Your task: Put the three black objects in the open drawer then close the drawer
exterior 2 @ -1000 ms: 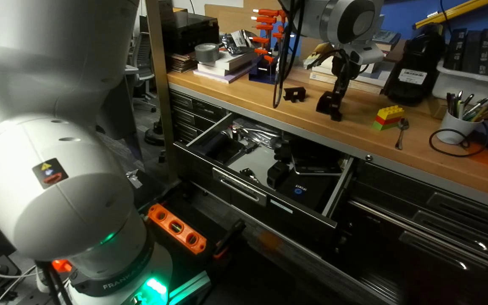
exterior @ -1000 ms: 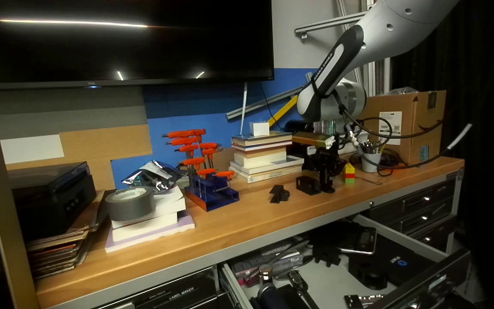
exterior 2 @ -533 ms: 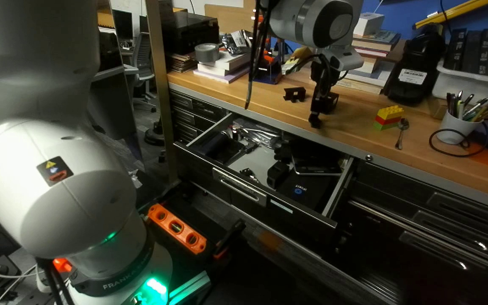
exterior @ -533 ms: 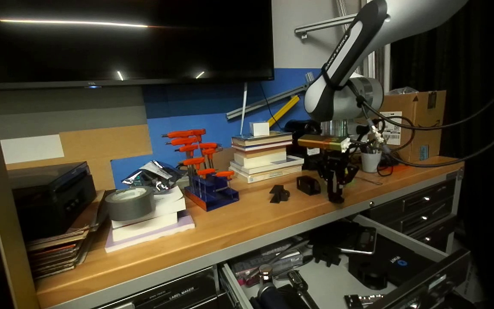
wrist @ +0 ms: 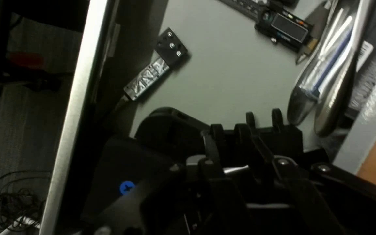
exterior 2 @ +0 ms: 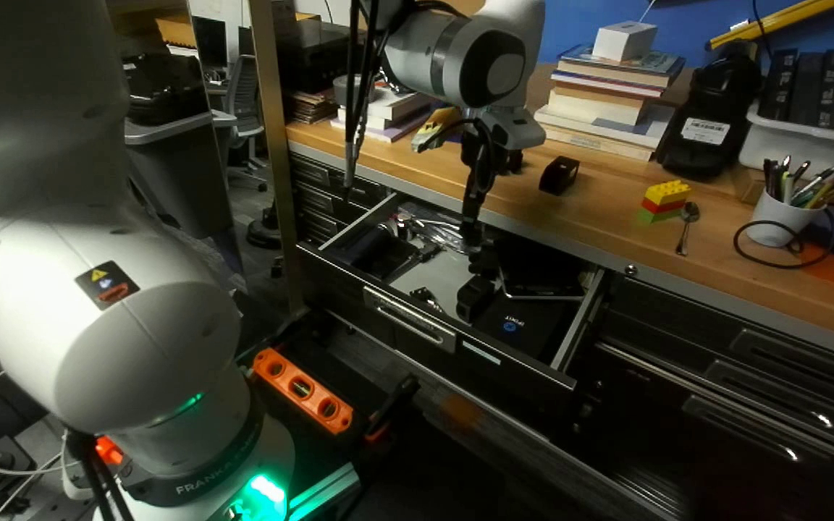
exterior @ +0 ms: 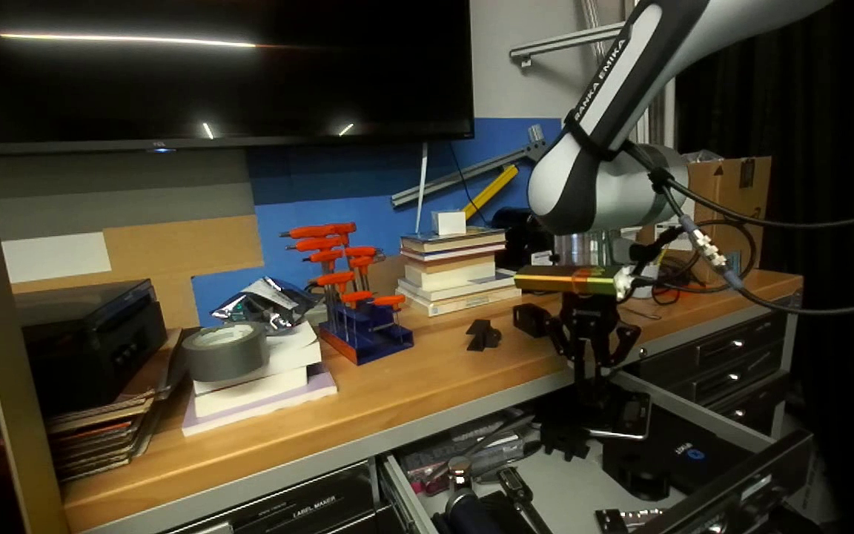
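Two black objects lie on the wooden worktop: a bracket-like piece (exterior: 482, 335) and a box-shaped piece (exterior 2: 559, 175). Over the drawer (exterior: 560, 486), which is pulled out, hangs my gripper (exterior: 591, 380), pointing down. Its jaws are closed but appear to stand a little apart, with a small dark lump (exterior 2: 472, 240) at their tips, taken as a black object; darkness in the wrist view hides its outline. Right below, a pronged black piece (wrist: 282, 140) lies in the drawer, and a rounded black piece (exterior 2: 475, 297) rests nearer the drawer front.
In the drawer also lie a black box with a blue mark (wrist: 127, 188), a caliper (wrist: 287, 27), a flat silver-edged device (exterior 2: 544, 289) and bagged tools. On the worktop stand book stacks (exterior: 457, 274), an orange-handled key rack (exterior: 368, 334), toy bricks (exterior 2: 664, 201) and a pen cup (exterior 2: 786, 217).
My gripper has moved from beside the box-shaped piece on the worktop, out over the edge and down above the drawer, staying shut. The two pieces on the worktop have not moved.
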Robot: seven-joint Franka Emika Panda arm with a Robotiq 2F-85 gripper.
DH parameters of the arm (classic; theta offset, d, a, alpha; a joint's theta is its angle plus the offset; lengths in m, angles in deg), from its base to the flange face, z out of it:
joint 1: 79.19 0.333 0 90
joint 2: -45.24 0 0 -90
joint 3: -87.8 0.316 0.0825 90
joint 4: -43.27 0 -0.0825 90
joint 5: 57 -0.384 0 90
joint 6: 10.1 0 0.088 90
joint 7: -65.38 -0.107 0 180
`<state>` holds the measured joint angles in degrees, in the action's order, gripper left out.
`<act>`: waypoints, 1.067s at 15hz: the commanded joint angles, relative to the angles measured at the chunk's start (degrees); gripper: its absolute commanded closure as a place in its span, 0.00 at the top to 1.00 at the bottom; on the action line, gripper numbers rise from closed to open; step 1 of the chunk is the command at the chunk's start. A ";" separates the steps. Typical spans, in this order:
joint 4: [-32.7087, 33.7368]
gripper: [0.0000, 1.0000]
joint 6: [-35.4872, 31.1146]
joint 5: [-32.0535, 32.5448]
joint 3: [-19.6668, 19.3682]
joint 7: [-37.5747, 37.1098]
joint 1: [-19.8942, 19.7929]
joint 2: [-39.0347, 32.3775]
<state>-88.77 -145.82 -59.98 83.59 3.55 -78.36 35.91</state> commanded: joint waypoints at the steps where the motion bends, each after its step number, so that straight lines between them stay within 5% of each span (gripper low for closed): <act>1: -7.22 0.22 -3.65 -1.78 1.94 1.52 0.97 3.79; 8: -16.00 0.22 -16.70 -5.96 4.21 2.90 1.40 1.86; 16: -19.02 0.21 -28.77 -6.04 2.27 4.59 1.50 -2.67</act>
<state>-106.79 -171.65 -65.36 86.96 6.37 -77.22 33.55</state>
